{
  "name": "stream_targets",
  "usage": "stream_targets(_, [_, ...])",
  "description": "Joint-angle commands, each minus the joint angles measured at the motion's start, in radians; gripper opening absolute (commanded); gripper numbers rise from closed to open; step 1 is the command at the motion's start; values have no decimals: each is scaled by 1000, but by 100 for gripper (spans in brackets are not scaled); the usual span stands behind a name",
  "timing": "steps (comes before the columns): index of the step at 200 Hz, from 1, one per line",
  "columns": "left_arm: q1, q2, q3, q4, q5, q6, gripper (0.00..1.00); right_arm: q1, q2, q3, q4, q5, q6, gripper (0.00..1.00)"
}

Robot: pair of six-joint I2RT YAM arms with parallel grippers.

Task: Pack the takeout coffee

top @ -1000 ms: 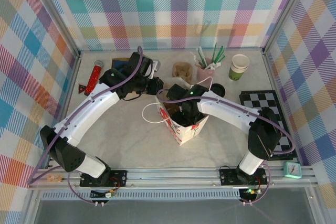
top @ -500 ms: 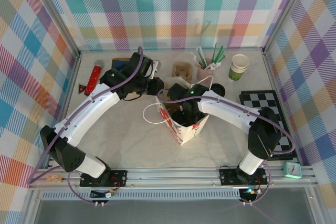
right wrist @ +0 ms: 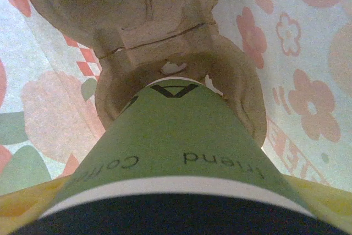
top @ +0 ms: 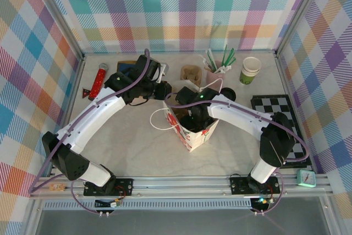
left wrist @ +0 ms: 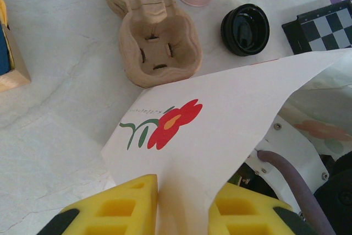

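Marbled white table [top: 126,147]: black-lidded green paper cup [right wrist: 176,136], clasped in the right gripper [right wrist: 176,213] inside a flowered paper bag [left wrist: 220,108] pinched by the left gripper [left wrist: 182,206], is aimed base-first at twelve o'clock towards a brown pulp socket [right wrist: 165,64].

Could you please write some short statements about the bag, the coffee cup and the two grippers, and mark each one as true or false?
1. The left gripper pinches an edge of the paper bag. True.
2. The right gripper is open and holds nothing. False: it grips the takeout coffee inside the bag.
3. The takeout coffee carries a black lid. True.
4. The pulp carrier on the table holds two cups. False: its sockets are empty.
5. A loose lid lies on the table near the checkerboard. True.
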Motion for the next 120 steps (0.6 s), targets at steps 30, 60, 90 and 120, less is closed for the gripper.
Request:
stream_targets(30, [-15, -20, -3, 14, 22, -6, 23, -11, 2, -16, 18, 1, -14, 30])
stream_targets(60, [-15, -17, -2, 15, 22, -6, 23, -15, 2, -24, 24, -2, -13, 30])
stream_targets(90, [-15, -17, -2, 16, 25, -6, 23, -18, 2, -30, 30, -4, -15, 30])
stream_targets(120, [-15, -17, -3, 16, 22, -6, 23, -21, 2, -33, 35, -5, -15, 30])
